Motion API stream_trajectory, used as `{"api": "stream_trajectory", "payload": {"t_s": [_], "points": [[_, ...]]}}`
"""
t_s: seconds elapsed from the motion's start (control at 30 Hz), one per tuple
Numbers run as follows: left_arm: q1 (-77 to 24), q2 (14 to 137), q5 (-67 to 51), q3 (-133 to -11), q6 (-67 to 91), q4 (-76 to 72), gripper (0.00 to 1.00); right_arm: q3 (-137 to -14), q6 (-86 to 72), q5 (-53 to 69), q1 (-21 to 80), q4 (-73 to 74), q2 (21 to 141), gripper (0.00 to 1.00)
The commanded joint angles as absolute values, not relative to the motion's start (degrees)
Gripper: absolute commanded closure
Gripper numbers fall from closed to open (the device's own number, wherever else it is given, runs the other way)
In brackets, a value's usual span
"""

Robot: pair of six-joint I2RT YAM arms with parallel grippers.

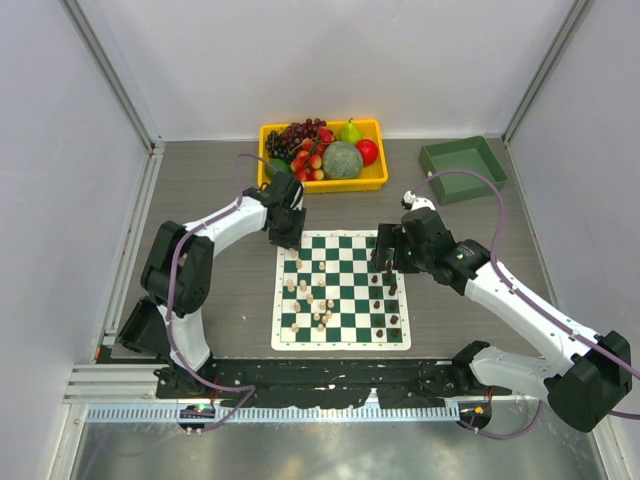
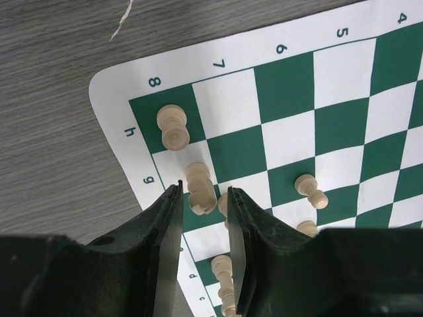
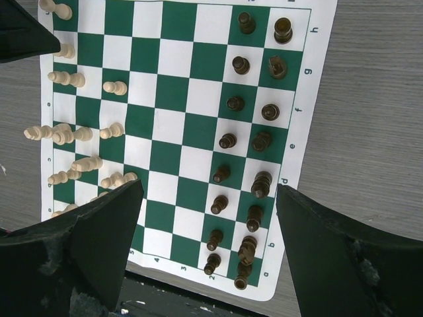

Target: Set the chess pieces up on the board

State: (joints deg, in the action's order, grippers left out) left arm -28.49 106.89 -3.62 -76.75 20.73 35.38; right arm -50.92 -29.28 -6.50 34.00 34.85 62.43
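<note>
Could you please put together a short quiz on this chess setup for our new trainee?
1. Fill in: the yellow tray holds ____.
2. True or false: the dark chess pieces stand on the right-arm side of the board.
3. The right gripper, jaws wide open, hovers over: A the board; B the yellow tray; C the green bin.
Key: 1 fruit; 2 true; 3 A.

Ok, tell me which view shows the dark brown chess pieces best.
The right wrist view: the small dark brown chess pieces show large and sharp in two files along one edge of the green and white checkered board. The top external view shows them tiny. The left wrist view shows only light tan pieces.
</note>
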Motion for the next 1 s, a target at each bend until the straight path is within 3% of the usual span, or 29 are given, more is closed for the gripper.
{"api": "stream_trajectory", "payload": {"t_s": [0.0, 0.17, 0.97], "points": [[-28.4, 107.4, -3.3, -77.3, 19.6, 34.3, 0.62, -53.1, -29.9, -6.4, 33.8, 33.4, 62.6, 0.12], [-28.4, 107.8, -3.1, -77.4, 19.4, 34.3, 0.63, -53.2, -30.0, -6.2, 33.9, 33.4, 62.7, 0.12], [-28.4, 108.3, -2.6, -79.4, 17.6, 36.2, 0.83, -52.8, -29.9, -6.3, 33.8, 33.0, 63.2, 0.12]]}}
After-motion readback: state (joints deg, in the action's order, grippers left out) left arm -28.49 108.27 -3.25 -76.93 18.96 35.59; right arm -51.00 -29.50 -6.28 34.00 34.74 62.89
